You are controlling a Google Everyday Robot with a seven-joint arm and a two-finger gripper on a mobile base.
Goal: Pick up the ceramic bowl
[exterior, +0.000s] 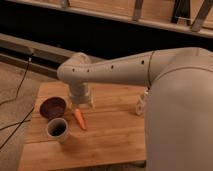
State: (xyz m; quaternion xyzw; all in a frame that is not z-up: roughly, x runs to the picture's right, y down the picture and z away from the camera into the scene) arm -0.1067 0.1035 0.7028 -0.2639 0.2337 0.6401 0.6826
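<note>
The ceramic bowl (52, 106) is a small, glossy, dark maroon dish on the left part of the wooden table (115, 140). My gripper (83, 106) hangs pointing down from the pale arm, just to the right of the bowl and apart from it. Its fingers stand open with nothing between them. The fingertips hover over the top end of an orange carrot (79, 119).
A pale cup (57, 129) with a dark inside stands just in front of the bowl. A small white object (141, 104) sits at the table's right side beside the robot's large pale body (180, 115). Black cables (20, 80) trail over the floor at left.
</note>
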